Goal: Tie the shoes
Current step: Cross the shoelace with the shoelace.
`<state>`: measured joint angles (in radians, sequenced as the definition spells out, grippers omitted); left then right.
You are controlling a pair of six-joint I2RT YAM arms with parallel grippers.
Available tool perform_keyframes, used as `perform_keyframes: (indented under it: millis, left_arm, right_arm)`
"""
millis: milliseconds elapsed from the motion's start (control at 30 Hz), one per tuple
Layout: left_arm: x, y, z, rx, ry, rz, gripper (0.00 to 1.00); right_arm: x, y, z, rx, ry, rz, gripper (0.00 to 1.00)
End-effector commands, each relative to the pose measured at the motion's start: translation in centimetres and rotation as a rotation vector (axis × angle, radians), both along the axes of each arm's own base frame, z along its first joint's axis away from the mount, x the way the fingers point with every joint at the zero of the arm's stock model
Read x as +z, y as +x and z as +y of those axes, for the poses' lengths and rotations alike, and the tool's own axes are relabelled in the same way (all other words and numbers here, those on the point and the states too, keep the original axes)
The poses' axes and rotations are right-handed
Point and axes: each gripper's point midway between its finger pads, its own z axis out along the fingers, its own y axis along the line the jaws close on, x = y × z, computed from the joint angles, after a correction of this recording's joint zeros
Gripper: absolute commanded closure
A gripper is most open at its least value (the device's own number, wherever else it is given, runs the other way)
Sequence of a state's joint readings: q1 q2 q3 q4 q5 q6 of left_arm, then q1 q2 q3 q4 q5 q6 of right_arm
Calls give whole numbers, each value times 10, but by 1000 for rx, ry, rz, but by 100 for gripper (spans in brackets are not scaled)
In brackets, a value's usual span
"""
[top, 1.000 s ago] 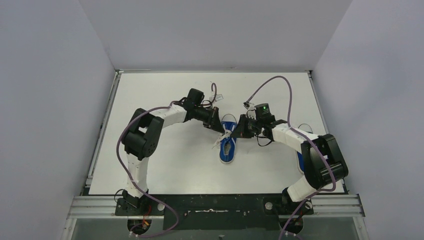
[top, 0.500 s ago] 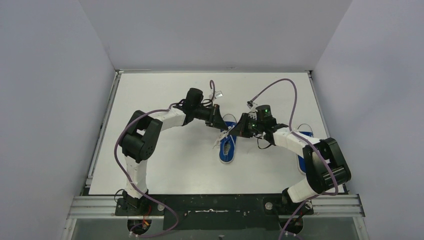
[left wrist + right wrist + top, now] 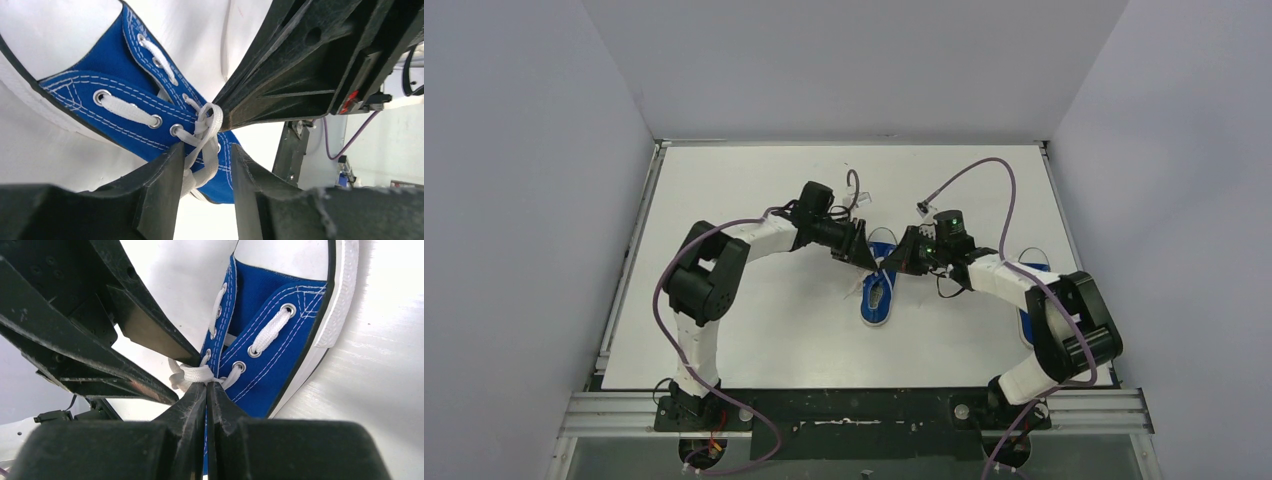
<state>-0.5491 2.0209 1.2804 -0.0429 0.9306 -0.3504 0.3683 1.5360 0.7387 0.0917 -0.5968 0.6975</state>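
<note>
Black arm bases [image 3: 689,405] sit bolted at the near edge of the white table [image 3: 754,330]. Just beyond the right-hand one we see the second shoe [image 3: 1025,328], a strip of blue mostly hidden behind the right arm [image 3: 1064,320]. Farther in, at mid-table, lies the other shoe [image 3: 879,300], blue canvas with a white sole, heel toward us and toe pointing away. Both arms bend inward and meet over its laced front. The left gripper [image 3: 205,150] holds its jaws a little apart, and strands of the white lace [image 3: 207,127] run down through the gap. The right gripper [image 3: 206,385] comes in from the opposite side, jaws pressed together on that lace at the knot by the top eyelets. Beyond the wrists, purple cables [image 3: 984,165] arch over the far half of the table.
</note>
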Motion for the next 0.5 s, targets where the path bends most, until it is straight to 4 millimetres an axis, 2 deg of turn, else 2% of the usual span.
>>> perform_keyframes:
  millis: [0, 133, 200, 333, 367, 433, 467]
  left_arm:
    - [23, 4, -5, -40, 9, -131, 63]
    - [19, 2, -9, -51, 26, -141, 62]
    - [16, 3, -11, -60, 53, -165, 71]
    - [14, 10, -10, -41, 87, -208, 94]
    - [15, 12, -9, -41, 96, -221, 97]
    - [16, 14, -7, -34, 109, -243, 100]
    - [18, 15, -6, -35, 108, -251, 100]
  right_arm:
    - [20, 18, 10, 3, 31, -99, 100]
    - [20, 19, 11, 6, 31, -99, 100]
    - [20, 19, 11, 9, 34, -97, 100]
    - [25, 13, 10, 36, 33, -88, 100]
    - [28, 11, 7, 44, 26, -89, 96]
    - [39, 11, -4, 74, -21, -148, 80]
    - [37, 8, -11, 111, -74, -164, 72]
